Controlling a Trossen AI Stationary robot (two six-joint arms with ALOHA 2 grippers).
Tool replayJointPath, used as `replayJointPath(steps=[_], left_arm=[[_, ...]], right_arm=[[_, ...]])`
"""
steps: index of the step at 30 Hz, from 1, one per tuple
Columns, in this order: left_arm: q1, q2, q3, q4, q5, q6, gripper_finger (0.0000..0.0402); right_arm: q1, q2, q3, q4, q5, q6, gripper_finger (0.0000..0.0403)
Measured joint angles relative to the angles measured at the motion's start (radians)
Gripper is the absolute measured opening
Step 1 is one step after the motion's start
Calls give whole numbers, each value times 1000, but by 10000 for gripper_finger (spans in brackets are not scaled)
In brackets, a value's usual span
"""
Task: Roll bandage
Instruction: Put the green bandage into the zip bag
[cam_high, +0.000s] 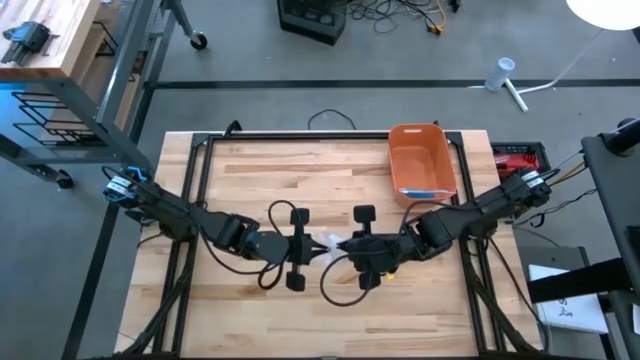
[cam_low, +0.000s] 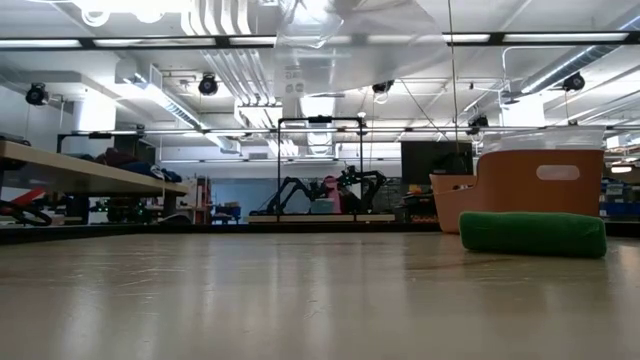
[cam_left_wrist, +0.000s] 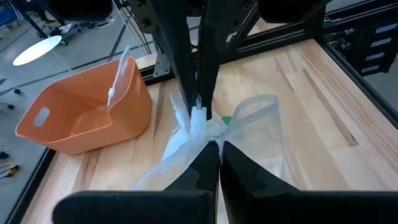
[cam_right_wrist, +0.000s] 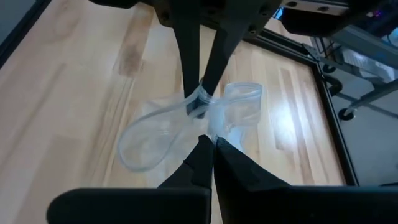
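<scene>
Meeting at the centre of the high view, the left gripper (cam_high: 318, 243) and right gripper (cam_high: 345, 246) are both clenched on a clear plastic bag (cam_high: 330, 242), held between them above the wooden table (cam_high: 260, 170). From the left wrist, the dark fingers (cam_left_wrist: 208, 163) pinch the bag (cam_left_wrist: 205, 134) where it is bunched together, and the right arm's fingers come down from the top of the frame to grip the same knot. From the right wrist the picture mirrors this: its own fingers (cam_right_wrist: 208, 155) are closed on the gathered film (cam_right_wrist: 186, 124), with the left arm's fingers clamped on it from the upper middle, and loose loops of film hang to either side.

An orange bin (cam_high: 421, 160) stands at the upper right of the high view, touching the table's far edge frame. In the low view the bin (cam_low: 520, 190) sits at the right, with a green roll (cam_low: 532, 232), seemingly the bandage, lying on the table just in front of it. A green patch (cam_left_wrist: 226, 120) shows behind the bag in the left wrist view
</scene>
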Motion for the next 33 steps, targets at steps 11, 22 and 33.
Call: replayJointPath(steps=[11, 22, 33], left_arm=[[0, 0, 0, 49, 55, 23, 0], [-21, -5, 0, -7, 56, 18, 0], [-46, -31, 0, -116, 88, -53, 0]], right_arm=[[0, 0, 0, 9, -11, -65, 0], [0, -15, 0, -46, -47, -65, 0], [22, -50, 0, -248, -120, 37, 26]])
